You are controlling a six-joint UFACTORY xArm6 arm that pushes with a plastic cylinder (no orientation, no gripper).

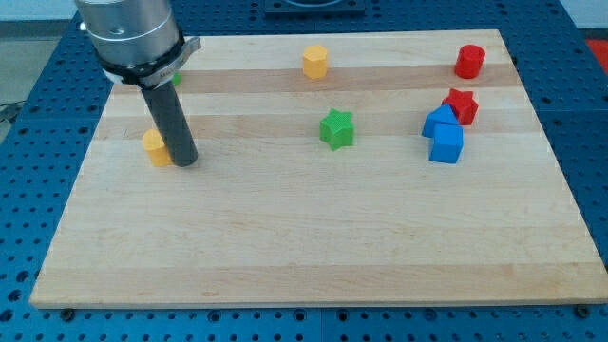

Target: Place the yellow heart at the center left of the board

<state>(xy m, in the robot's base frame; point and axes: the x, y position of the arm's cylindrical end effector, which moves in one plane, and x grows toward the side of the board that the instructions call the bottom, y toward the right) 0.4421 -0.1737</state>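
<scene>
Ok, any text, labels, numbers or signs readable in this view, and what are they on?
None: no text, label, number or sign shows anywhere.
The board is bare wood.
The blocks are plain: yellow heart beside my tip, yellow block, green star, red cylinder, red star, two blue blocks.
The arm housing shows no marking.

Pale matt wooden board (313, 256); metal arm (128, 33).

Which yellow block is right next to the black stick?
The yellow block at the view's left, touching my tip. The other yellow block sits far off near the view's top.
</scene>
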